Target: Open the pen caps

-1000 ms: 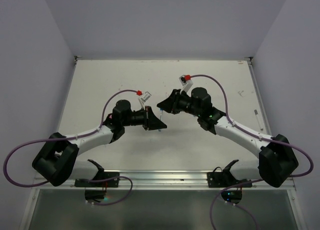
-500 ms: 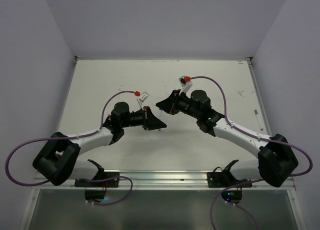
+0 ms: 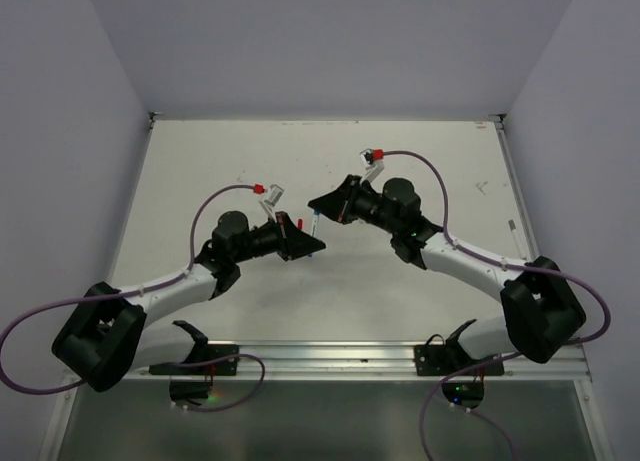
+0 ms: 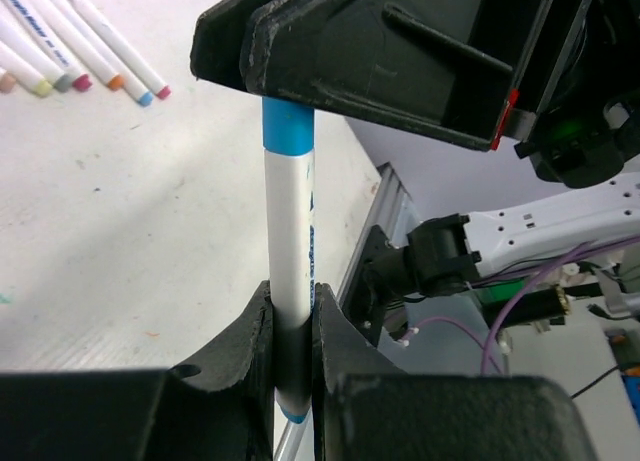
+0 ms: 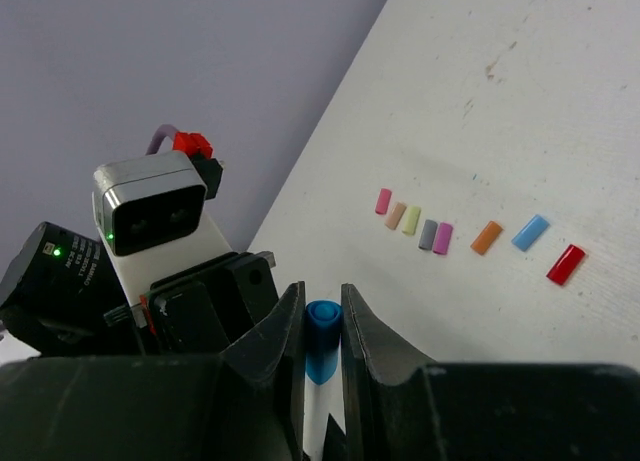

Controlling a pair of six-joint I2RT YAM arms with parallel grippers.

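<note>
Pen caps (image 5: 443, 238) are lying loose at two o'clock, while the right hand (image 5: 321, 301) is pinching a seated blue cap (image 5: 322, 346), the left hand (image 4: 292, 311) its pen (image 4: 290, 221).

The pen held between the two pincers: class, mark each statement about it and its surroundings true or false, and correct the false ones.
1. The left pincer grips the white pen barrel. True.
2. The right pincer is closed on a red cap. False: it is closed on the blue cap.
3. Loose caps lie in a row on the table. True.
4. The held pen lies flat on the table. False: the two pincers hold it up off the surface.
5. Other pens lie side by side on the table. True.
</note>
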